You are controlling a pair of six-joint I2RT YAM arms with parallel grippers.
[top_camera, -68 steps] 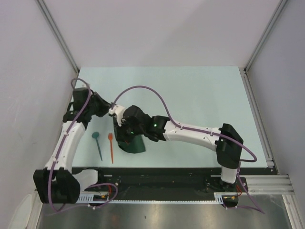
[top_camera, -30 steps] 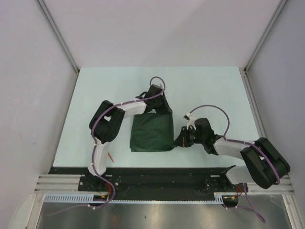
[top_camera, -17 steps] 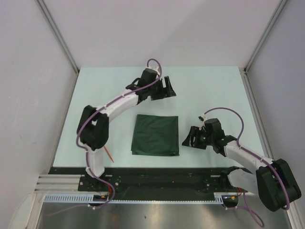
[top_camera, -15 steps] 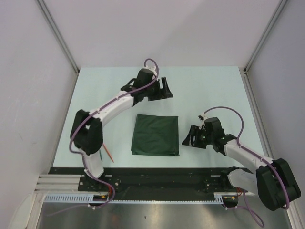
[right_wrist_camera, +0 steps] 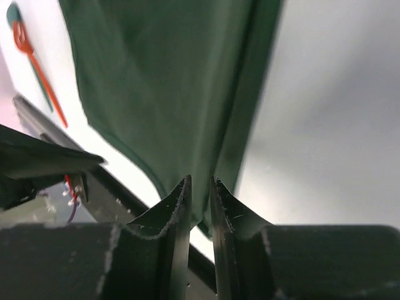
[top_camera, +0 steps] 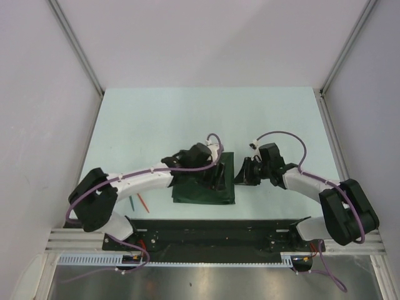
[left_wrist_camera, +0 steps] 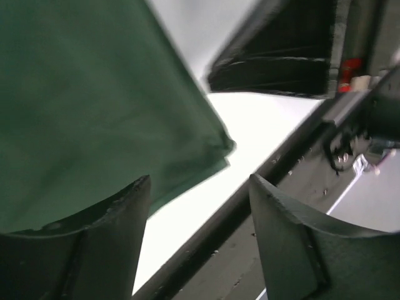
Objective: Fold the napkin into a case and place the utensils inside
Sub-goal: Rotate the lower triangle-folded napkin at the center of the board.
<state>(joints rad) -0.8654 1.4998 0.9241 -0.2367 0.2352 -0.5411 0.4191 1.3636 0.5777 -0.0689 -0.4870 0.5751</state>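
The dark green napkin (top_camera: pixel 199 194) lies flat near the table's front edge, partly under my left arm. My left gripper (top_camera: pixel 220 177) hovers over the napkin's right part, open and empty. In the left wrist view its jaws (left_wrist_camera: pixel 200 182) straddle the cloth's (left_wrist_camera: pixel 81 94) near corner and bare table. My right gripper (top_camera: pixel 240 172) is at the napkin's right edge. In the right wrist view its jaws (right_wrist_camera: pixel 200 182) have narrowed to a slit with the cloth's (right_wrist_camera: pixel 162 75) edge running into it. The orange utensil (right_wrist_camera: pixel 31 56) and the teal one (right_wrist_camera: pixel 12 14) lie left of the cloth, peeking out by my left arm (top_camera: pixel 141 201).
The pale table (top_camera: pixel 187 112) stretches bare behind the napkin. A black rail (top_camera: pixel 206 228) runs along the front edge just below the cloth, also in the left wrist view (left_wrist_camera: pixel 250 209). Grey walls close in the left, right and back.
My left arm swung back from the far side and now hangs over the napkin's right part, jaws still wide. My right gripper moved left onto the napkin's right edge and closed down from wide.
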